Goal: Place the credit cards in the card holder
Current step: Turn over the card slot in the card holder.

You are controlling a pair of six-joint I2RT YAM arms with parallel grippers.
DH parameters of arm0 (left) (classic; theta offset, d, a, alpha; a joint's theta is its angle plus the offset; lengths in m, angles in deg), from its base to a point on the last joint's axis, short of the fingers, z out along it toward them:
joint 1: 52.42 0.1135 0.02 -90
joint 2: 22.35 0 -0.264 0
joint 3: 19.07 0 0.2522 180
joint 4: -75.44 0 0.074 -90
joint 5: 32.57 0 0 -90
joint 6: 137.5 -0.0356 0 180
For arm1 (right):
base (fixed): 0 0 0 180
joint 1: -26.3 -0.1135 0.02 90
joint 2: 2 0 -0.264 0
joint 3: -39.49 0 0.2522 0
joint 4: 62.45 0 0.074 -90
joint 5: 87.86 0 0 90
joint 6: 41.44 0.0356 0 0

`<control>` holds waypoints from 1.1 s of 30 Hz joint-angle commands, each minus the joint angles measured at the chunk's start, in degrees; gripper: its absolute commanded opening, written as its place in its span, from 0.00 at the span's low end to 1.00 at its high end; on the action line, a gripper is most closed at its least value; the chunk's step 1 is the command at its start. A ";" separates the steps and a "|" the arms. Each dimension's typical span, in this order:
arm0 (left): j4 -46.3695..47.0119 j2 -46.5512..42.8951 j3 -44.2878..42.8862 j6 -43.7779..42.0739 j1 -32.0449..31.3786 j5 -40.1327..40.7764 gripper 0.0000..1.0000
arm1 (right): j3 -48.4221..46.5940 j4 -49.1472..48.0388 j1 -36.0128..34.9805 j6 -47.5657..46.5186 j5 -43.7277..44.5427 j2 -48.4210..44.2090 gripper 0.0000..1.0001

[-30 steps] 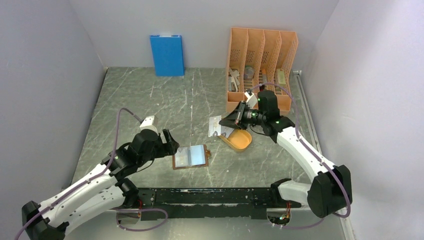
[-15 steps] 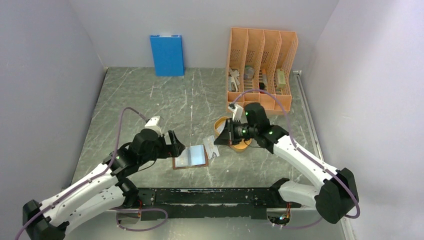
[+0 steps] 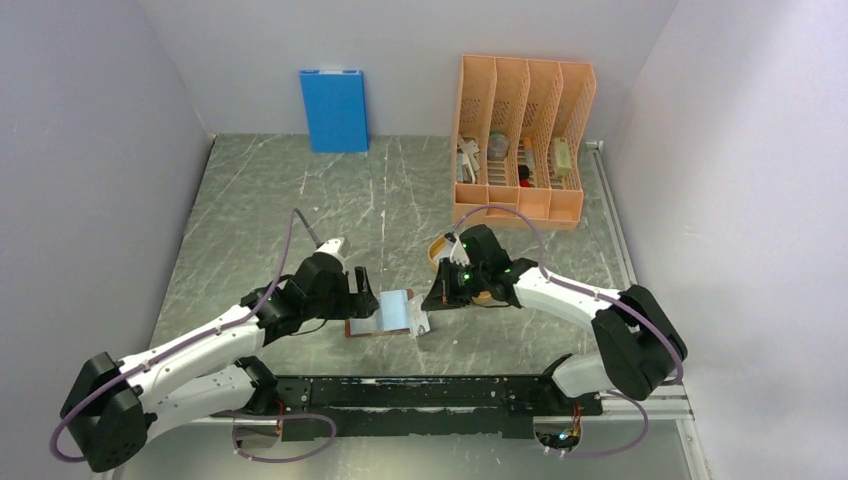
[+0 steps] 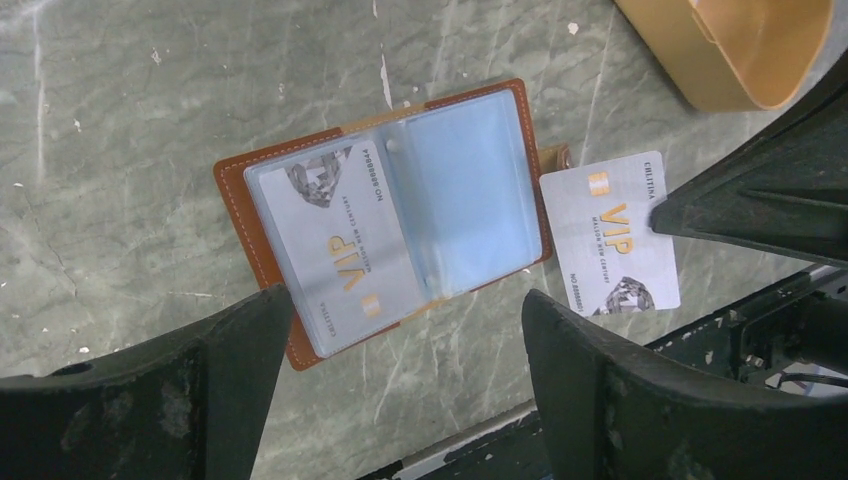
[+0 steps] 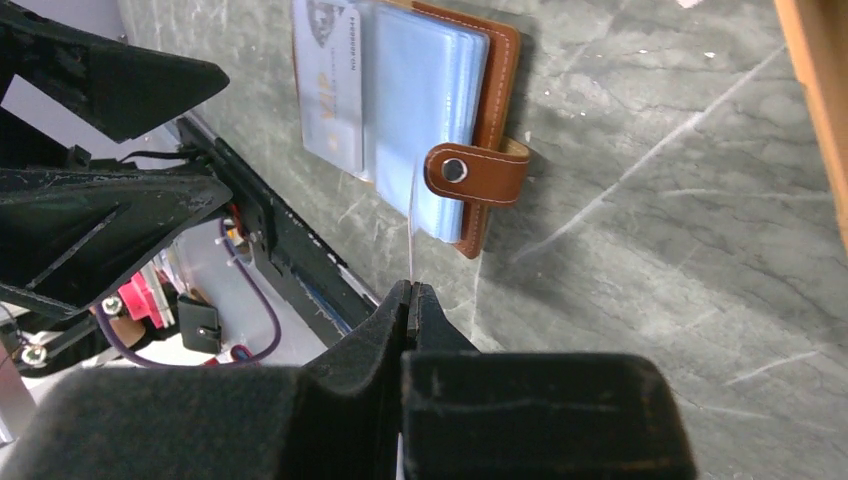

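Observation:
The brown leather card holder lies open on the table, with clear sleeves up; it also shows in the left wrist view and the right wrist view. One grey VIP credit card sits in its left sleeve. My right gripper is shut on a second VIP credit card, which is edge-on in the right wrist view, just beside the holder's snap strap. My left gripper is open and empty, hovering over the holder's left side.
An orange oval tray lies behind my right arm, partly hidden. A tall orange file rack stands at the back right and an upright blue box against the back wall. The black front rail runs close below the holder.
My right gripper has carried the card left and down from the orange tray to the holder's right edge. My left gripper has moved right, over the holder's left side.

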 commanded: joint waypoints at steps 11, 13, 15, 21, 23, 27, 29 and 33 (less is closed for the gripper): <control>8.13 16.90 -8.17 -4.16 -4.98 0.52 0.88 | 2.79 4.37 -0.25 -3.58 3.27 -4.28 0.00; 7.96 19.91 -10.02 -4.56 -6.28 1.90 0.88 | 3.18 3.70 -0.25 -3.56 2.46 -4.24 0.00; 7.28 22.60 -11.71 -4.86 -7.17 3.14 0.88 | 3.64 2.95 -0.26 -3.34 1.91 -4.19 0.00; 5.51 28.77 -13.67 -5.90 -8.34 7.11 0.89 | 5.14 1.47 -0.31 -2.58 0.83 -4.39 0.00; 4.99 30.30 -14.10 -6.38 -8.76 8.72 0.89 | 5.26 1.47 -0.26 -2.66 0.58 -4.69 0.00; 4.20 32.37 -14.69 -7.26 -9.65 11.09 0.88 | 4.86 1.57 -0.30 -2.99 -0.02 -5.23 0.00; 4.08 33.20 -14.61 -7.55 -9.88 11.93 0.87 | 4.61 1.71 -0.36 -3.18 -0.35 -5.45 0.00; 4.10 35.19 -14.11 -7.71 -9.96 13.00 0.81 | 3.96 2.27 -0.59 -3.49 -0.42 -5.67 0.00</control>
